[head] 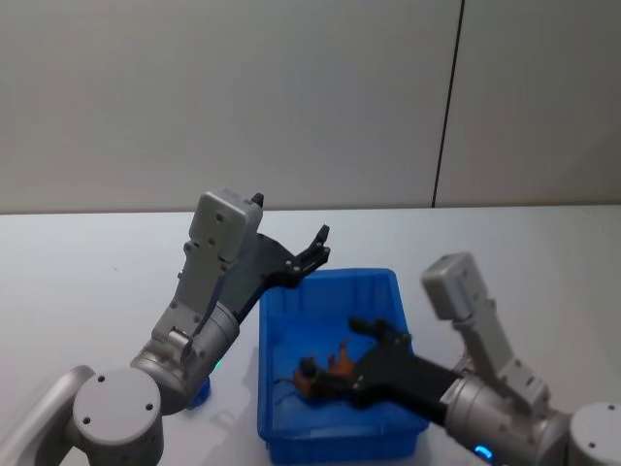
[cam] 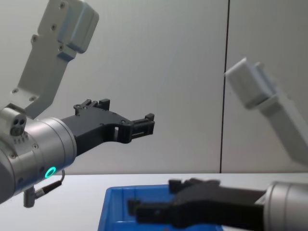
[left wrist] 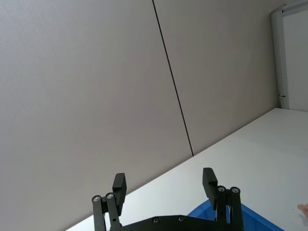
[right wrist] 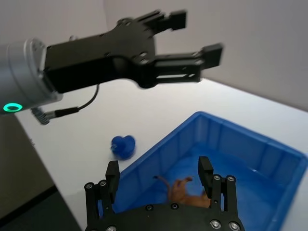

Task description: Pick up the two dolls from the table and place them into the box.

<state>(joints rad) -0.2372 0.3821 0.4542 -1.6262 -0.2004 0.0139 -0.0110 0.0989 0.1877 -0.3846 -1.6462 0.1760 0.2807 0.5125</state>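
Brown four-legged doll (right wrist: 184, 189) inside ribbed blue box (right wrist: 231, 144)

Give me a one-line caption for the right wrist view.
Open right gripper above the brown doll lying in the blue box; open left gripper high beyond it.

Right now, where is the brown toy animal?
Head view: the brown toy lies inside the blue box, on its floor, under the open right claw.
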